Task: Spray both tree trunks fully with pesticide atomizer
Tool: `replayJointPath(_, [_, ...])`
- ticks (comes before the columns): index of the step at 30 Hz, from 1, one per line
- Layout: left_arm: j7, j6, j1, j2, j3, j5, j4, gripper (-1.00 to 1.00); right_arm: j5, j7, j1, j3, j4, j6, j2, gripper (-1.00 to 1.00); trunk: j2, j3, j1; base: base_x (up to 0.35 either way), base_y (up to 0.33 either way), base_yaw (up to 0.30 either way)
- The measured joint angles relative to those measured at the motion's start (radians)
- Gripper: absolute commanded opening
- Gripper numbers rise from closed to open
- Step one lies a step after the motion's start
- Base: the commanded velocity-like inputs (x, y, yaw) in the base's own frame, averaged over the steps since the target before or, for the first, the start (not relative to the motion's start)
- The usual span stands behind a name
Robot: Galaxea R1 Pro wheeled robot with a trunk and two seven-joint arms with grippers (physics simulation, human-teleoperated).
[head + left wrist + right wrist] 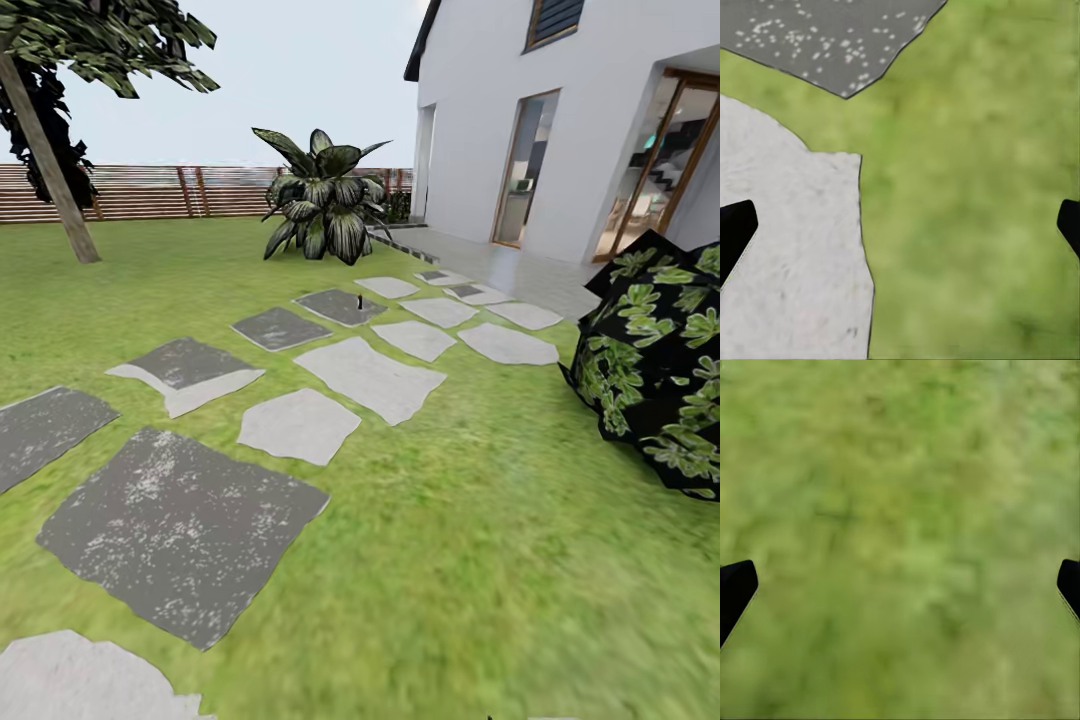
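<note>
- The head view looks over a lawn [480,560] crossed by a path of grey stone paving slabs [180,530], some dark, some pale.
- A very small dark upright item [358,301], perhaps the pesticide atomizer, stands on a dark slab far along the path; it is too small to identify surely.
- A leaning tree trunk [45,165] rises at the far left, before a brown slat fence [150,192].
- A broad-leaved plant [322,205] grows near the white house [520,120]; a dark bush [660,370] sits at the right.
- The left tool [900,225] hangs released, fingertips [735,232] wide apart, over grass and a pale slab [787,262].
- The right tool [900,585] is likewise released, above bare grass.
</note>
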Motion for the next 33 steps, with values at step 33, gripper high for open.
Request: replayJointPath(33, [0.000,0.000,0.000,0.000,0.000,0.000,0.000,1.00,0.000,0.000,0.000,0.000,0.000,0.000,0.000,1.00,0.000,0.000,0.000,0.325,-0.075,0.000])
